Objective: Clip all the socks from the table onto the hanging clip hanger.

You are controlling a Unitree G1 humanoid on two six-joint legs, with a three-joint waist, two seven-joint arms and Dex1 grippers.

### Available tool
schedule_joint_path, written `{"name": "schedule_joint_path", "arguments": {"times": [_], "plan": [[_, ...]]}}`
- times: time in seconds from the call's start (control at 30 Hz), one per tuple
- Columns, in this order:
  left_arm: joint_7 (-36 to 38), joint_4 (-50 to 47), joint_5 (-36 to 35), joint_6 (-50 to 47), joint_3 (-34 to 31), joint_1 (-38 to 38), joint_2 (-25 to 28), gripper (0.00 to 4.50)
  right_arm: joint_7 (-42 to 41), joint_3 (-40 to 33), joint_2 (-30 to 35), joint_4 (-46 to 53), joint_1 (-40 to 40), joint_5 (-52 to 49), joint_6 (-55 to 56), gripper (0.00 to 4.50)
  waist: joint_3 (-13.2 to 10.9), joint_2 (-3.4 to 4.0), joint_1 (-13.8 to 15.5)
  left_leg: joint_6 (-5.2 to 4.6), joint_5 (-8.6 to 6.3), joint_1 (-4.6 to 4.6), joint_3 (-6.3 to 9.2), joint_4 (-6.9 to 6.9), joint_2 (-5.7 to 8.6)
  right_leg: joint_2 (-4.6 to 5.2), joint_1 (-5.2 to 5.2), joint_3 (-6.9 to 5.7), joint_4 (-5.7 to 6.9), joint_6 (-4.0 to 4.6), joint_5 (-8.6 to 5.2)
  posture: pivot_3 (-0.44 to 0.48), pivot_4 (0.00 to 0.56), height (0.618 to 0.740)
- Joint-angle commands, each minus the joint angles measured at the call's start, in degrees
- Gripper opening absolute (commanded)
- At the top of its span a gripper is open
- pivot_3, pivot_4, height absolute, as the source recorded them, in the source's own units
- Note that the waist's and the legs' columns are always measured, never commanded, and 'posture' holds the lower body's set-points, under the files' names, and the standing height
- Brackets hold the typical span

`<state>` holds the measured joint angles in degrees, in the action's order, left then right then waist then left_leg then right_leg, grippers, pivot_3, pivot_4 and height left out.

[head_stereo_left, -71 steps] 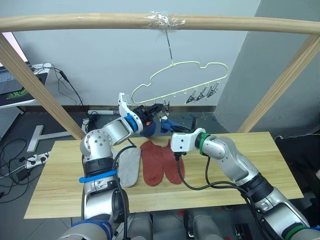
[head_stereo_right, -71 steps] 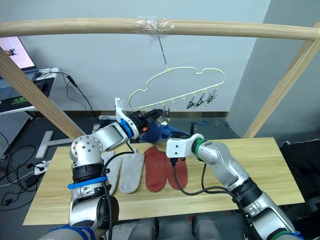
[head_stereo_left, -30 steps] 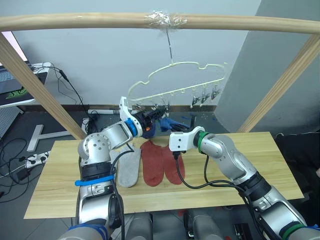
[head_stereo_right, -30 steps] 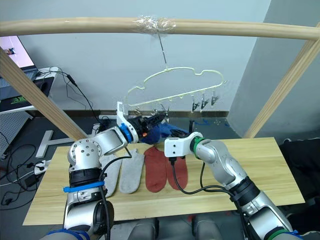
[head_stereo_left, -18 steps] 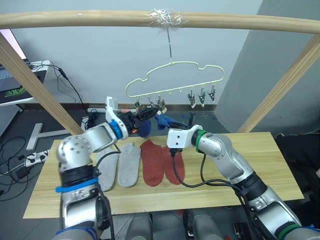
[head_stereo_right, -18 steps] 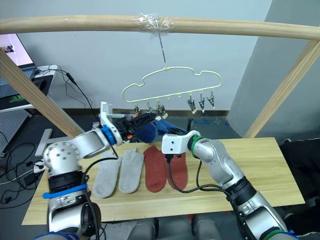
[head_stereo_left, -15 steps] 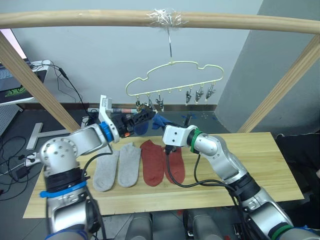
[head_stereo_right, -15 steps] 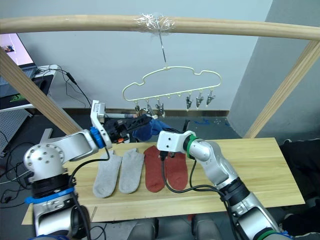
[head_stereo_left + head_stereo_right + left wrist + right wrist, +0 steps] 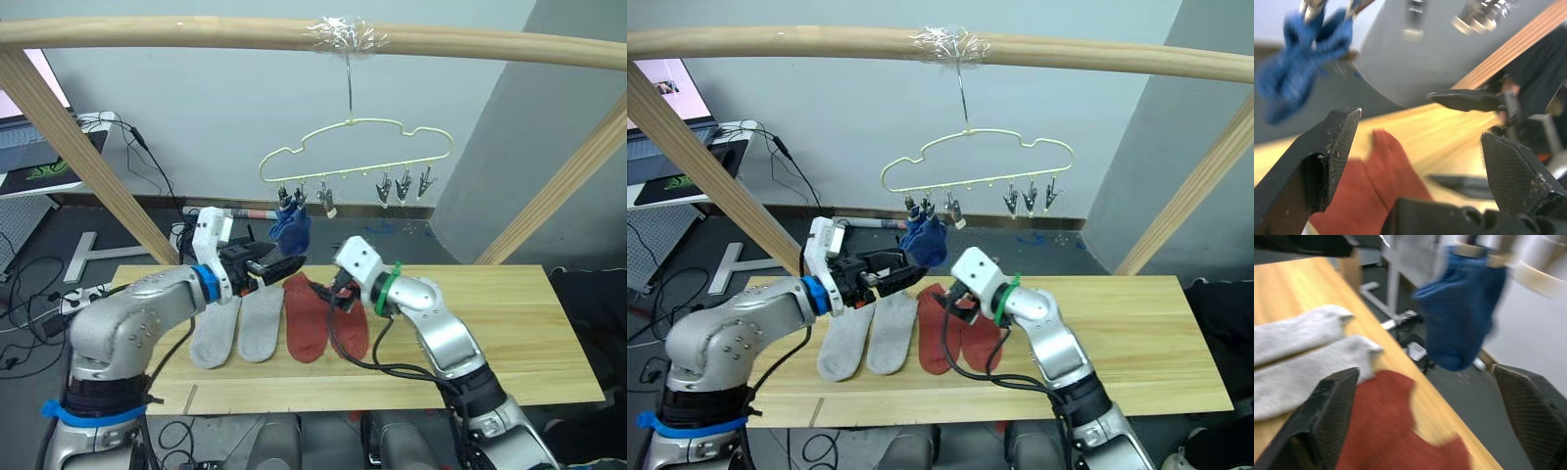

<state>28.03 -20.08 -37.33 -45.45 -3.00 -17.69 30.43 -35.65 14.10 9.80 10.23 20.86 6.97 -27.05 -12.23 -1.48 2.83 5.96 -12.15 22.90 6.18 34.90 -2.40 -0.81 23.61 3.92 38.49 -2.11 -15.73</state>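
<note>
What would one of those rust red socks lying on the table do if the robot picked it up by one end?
It would probably droop: the rust red socks lie flat and limp on the table, and the blue socks clipped on the clip hanger hang in a bunched sag. They look light, since thin clips hold that pair. The knit looks soft, so likely not slippery.

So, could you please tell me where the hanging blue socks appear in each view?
Left eye: blue socks under the clip hanger.
Right eye, above the red socks.
Left wrist, upper left.
Right wrist, upper centre.
Shared landmark: the red socks.
</note>
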Motion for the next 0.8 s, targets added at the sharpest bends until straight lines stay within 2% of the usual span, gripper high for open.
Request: {"name": "schedule_joint_path", "arguments": {"times": [0.03, 0.17, 0.37, 0.47, 0.53, 0.8], "plan": [[-2.63, 0.21, 10.69, 14.8, 4.93, -0.57, -4.74, 3.9, 0.79, -4.74, 1.41, 9.41, -2.39, -4.02, -3.47, 4.5, -0.05, 0.04, 0.05, 0.0, 0.0, 0.0, 0.0, -0.01, 0.0, -0.01, 0.03, 0.01, 0.01, 0.0, 0.0, 0.179, 0.198, 0.74], [-6.91, 5.95, 20.48, 25.39, 10.04, -2.02, -11.63, 2.78, 1.58, -9.08, 2.88, 17.19, -4.59, -8.06, -7.76, 4.5, -0.13, 0.17, 0.11, -0.02, -0.01, 0.05, -0.03, -0.02, 0.01, -0.02, 0.04, 0.04, -0.02, 0.0, -0.01, 0.154, 0.201, 0.74], [-12.17, 15.67, 29.91, 35.45, 14.01, -5.9, -20.09, 2.78, 1.64, -12.72, 5.29, 24.4, -4.76, -13.75, -12.19, 4.5, -0.15, 0.18, -0.43, -0.03, -0.01, 0.03, -0.07, 0.0, 0.03, -0.04, 0.04, 0.08, 0.0, -0.02, 0.0, 0.122, 0.202, 0.74], [-14.55, 18.57, 32.3, 37.86, 13.6, -6.81, -22.54, 2.25, 2.28, -13.39, 6.4, 25.62, -3.72, -15.34, -13.11, 4.5, -0.15, 0.18, -1.28, -0.04, -0.01, 0.04, -0.07, 0.0, 0.04, -0.04, 0.03, 0.08, 0.0, -0.03, 0.0, 0.106, 0.202, 0.74], [-15.68, 19.1, 33.31, 37.89, 13.08, -6.87, -23.36, 1.67, 2.8, -13.8, 7.1, 26.19, -2.75, -16.16, -13.84, 4.5, -0.16, 0.17, -1.62, -0.04, -0.01, 0.04, -0.08, 0.01, 0.04, -0.03, 0.03, 0.08, 0.0, -0.04, 0.01, 0.098, 0.2, 0.74], [-18.47, 20.58, 36.15, 37.8, 10.53, -6.28, -23.21, 1.67, 3.57, -15.56, 9.42, 26.78, 0.9, -21.05, -16.64, 4.5, -0.16, 0.17, -1.9, -0.05, -0.01, 0.02, -0.06, 0.01, 0.04, -0.05, 0.03, 0.06, 0.05, -0.04, 0.01, 0.089, 0.198, 0.74]]}}
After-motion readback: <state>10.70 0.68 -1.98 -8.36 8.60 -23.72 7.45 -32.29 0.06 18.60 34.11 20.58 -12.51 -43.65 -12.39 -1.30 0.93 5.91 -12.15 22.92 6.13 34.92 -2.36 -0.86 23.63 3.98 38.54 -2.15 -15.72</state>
